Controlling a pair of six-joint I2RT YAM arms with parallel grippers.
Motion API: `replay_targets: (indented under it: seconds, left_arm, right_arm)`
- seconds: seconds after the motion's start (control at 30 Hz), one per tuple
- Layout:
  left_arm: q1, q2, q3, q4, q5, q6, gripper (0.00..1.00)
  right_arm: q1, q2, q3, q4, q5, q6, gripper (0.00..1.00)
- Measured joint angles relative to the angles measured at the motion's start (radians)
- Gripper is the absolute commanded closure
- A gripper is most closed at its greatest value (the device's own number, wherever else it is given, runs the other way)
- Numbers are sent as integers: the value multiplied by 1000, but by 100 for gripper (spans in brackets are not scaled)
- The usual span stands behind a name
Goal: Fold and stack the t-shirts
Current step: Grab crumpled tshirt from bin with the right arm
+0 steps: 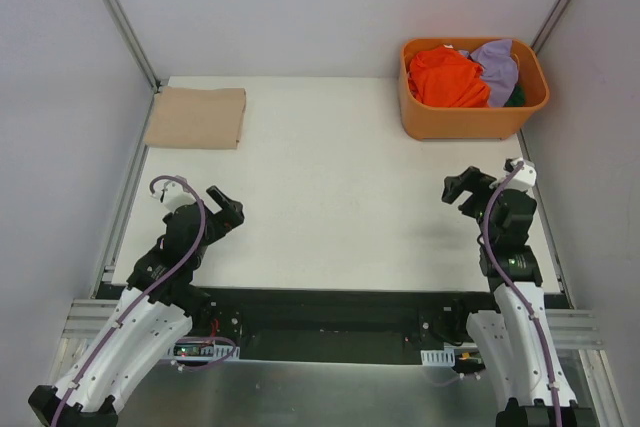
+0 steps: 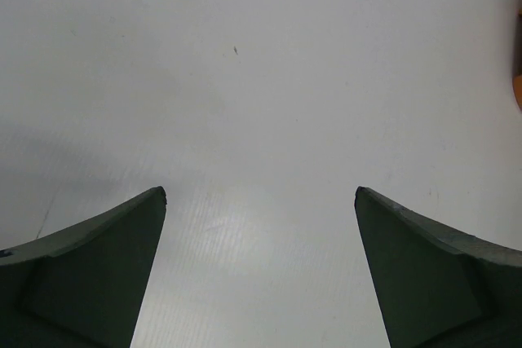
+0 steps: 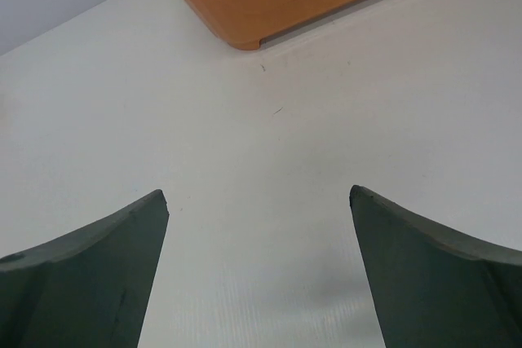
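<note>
Low in the frame we see the left gripper [image 1: 225, 209] and right gripper [image 1: 460, 187], both with jaws spread wide above the white table [image 1: 330, 197], then a folded tan t-shirt [image 1: 196, 117] at upper left, and at upper right an orange basket [image 1: 470, 125] holding a crumpled orange t-shirt [image 1: 445, 77], lavender t-shirt [image 1: 497, 65] and dark green t-shirt [image 1: 516, 98].

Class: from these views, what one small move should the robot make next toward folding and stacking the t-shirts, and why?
Probably move the open, empty right gripper toward the bright orange t-shirt in the rigid orange plastic basket: a tan beige t-shirt already lies folded at the far left, the others are bunched in the basket, nearest that arm.
</note>
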Motion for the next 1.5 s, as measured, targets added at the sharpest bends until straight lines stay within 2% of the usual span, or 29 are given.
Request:
replay_targets:
  seconds: [0.2,0.33,0.63,1.1,1.2,1.37,1.47,1.5]
  left_arm:
    - [0,15,0,5,-10,5,1]
    - [0,79,8,22,-49,18,1]
    - [0,257,56,74,-143,56,1]
    - [0,209,51,114,-202,93,1]
    - [0,208,49,119,-212,104,1]
    - [0,212,49,120,-214,114,1]
    - [0,224,49,123,-214,121,1]
    - [0,227,49,126,-214,124,1]
  right_arm:
    - [0,47,-5,61,-66,22,4]
    - [0,188,94,38,-146,4,4]
    - [0,736,792,-83,-93,-21,4]
    - [0,1528,1659,-417,205,-118,1]
    - [0,1608,1717,-434,236,-156,1]
    - [0,1674,1724,-426,278,-220,1]
    - [0,1702,1724,-414,283,-250,9]
    - [0,1712,1725,-409,281,-263,17]
